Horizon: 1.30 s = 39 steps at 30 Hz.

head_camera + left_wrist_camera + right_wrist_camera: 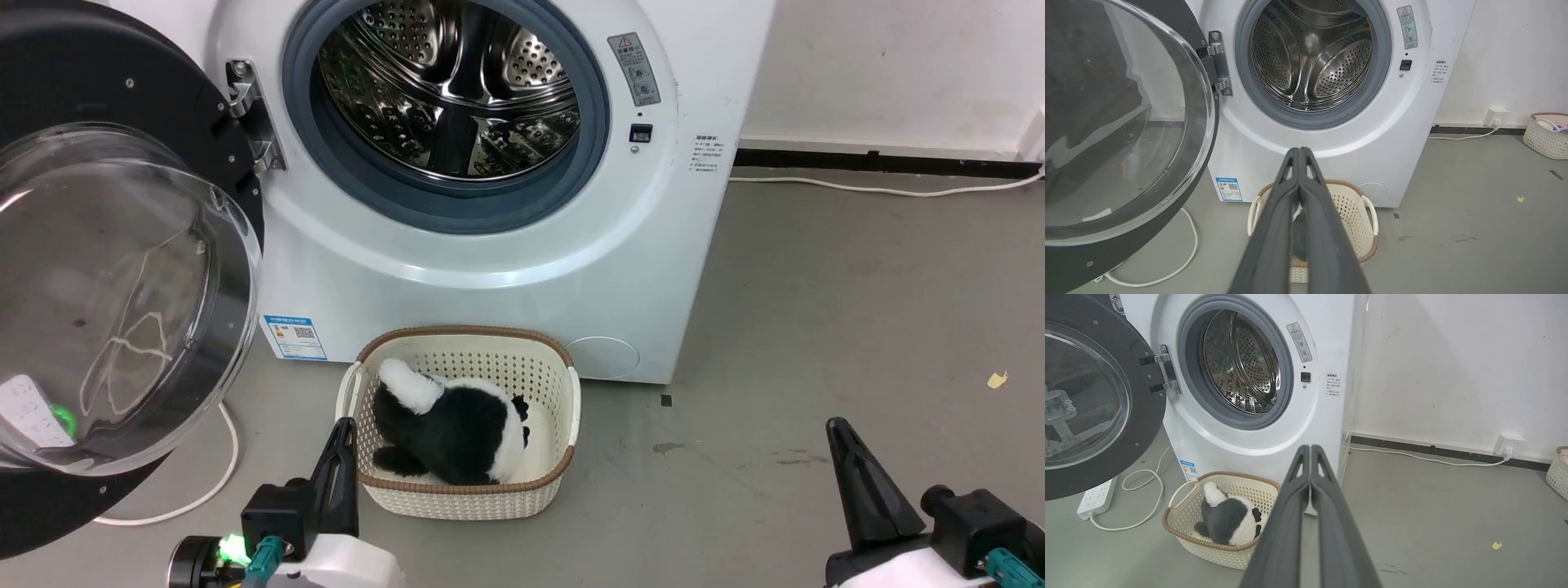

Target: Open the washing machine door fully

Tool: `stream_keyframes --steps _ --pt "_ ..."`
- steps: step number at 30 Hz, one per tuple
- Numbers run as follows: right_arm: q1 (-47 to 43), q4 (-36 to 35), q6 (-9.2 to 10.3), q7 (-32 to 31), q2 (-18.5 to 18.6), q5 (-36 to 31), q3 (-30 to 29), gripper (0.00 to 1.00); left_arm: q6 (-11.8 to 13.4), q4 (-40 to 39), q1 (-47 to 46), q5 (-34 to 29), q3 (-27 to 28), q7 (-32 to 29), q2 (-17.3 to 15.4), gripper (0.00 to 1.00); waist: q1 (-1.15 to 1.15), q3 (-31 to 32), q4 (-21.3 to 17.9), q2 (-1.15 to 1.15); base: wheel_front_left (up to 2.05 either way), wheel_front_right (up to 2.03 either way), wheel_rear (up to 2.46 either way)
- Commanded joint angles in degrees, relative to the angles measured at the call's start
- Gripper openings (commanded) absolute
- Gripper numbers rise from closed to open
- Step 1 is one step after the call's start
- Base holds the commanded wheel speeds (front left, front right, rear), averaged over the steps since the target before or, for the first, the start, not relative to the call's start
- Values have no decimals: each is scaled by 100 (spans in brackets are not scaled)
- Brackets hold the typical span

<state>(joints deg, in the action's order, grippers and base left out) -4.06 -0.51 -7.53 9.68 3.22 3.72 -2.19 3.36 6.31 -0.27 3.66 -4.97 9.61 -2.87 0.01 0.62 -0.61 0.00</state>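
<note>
Just before the washing machine (506,318), basket (457,498) with toy (449,429).

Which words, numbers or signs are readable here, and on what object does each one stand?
No word or number can be read.
Grey sticker on the washing machine front: warning triangle sign at its top; text too small.
Black print on the front's right edge: too small.
Blue-edged label at the front's lower left: QR code visible; text blurred.

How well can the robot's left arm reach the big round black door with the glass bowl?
Probably yes: the shut left gripper sits near the round black washing machine door, nothing standing between them.
</note>
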Motion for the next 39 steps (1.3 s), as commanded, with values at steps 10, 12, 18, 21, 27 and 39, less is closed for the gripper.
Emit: stream_keyframes --steps 10,12,18,21,27,39 --pt "154 18 2 -132 -15 -85 37 0 -57 -102 11 -74 71 -128 -7 0 0 -8 8 0 0 0 0" --pt "161 19 2 -155 -15 -93 43 0 -65 -117 12 -82 83 -151 -6 0 0 -9 9 0 0 0 0" --pt "196 24 2 -273 -18 -133 68 0 -104 -191 14 -123 143 -268 -6 0 0 -17 17 0 0 0 0" --pt "207 25 2 -308 -19 -145 76 0 -116 -214 15 -136 161 -303 -5 0 0 -19 19 0 0 0 0" --pt "228 28 3 -378 -21 -169 91 0 -139 -258 16 -160 197 -373 -5 0 0 -24 23 0 0 0 0" --pt "285 35 3 -566 -25 -234 132 0 -202 -377 19 -226 292 -560 -3 0 0 -36 35 0 0 0 0"
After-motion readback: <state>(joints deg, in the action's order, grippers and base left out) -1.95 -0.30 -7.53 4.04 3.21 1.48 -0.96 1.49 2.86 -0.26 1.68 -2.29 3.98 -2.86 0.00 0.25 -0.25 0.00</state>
